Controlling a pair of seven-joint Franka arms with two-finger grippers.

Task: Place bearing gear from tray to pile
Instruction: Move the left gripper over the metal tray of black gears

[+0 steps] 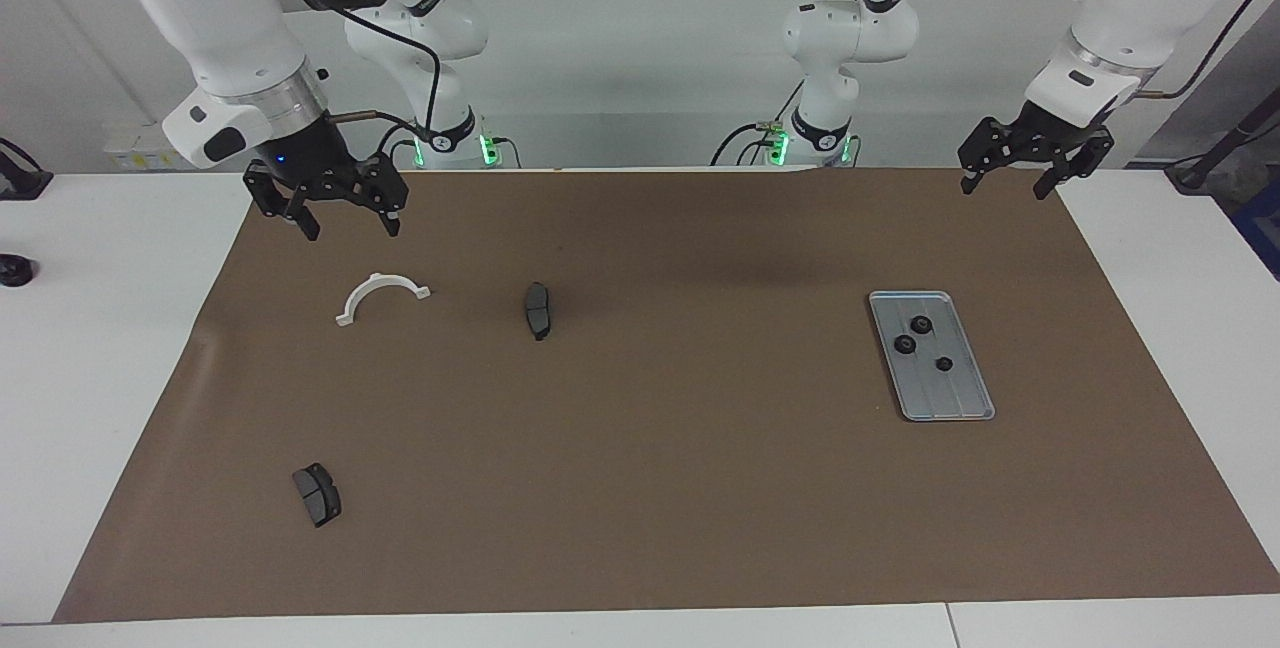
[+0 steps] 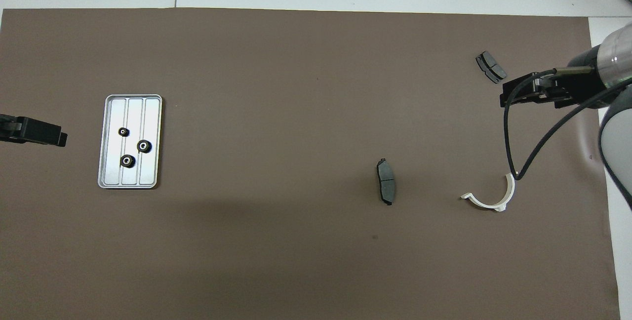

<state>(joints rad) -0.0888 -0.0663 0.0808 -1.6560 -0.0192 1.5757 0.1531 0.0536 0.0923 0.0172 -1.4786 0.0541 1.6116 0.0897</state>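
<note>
The silver-grey ridged tray (image 1: pixel 955 396) (image 2: pixel 149 174) lies on the brown mat toward the left arm's end of the table. In it sit three small black bearing gears (image 1: pixel 904 345) (image 2: pixel 143 146), a little apart from one another. My left gripper (image 1: pixel 1005 191) (image 2: pixel 60 138) hangs open and empty above the mat's edge, off to the side of the tray. At the other end my right gripper (image 1: pixel 352 226) (image 2: pixel 504 95) hangs open and empty above the mat. No pile is in view.
A white plastic half-ring (image 1: pixel 380 279) (image 2: pixel 486 204) lies under the right arm's reach. One dark brake pad (image 1: pixel 538 310) (image 2: pixel 386 187) lies mid-table, another (image 1: pixel 316 494) (image 2: pixel 490 67) farther from the robots at the right arm's end. The brown mat (image 1: pixel 640 448) covers the white table.
</note>
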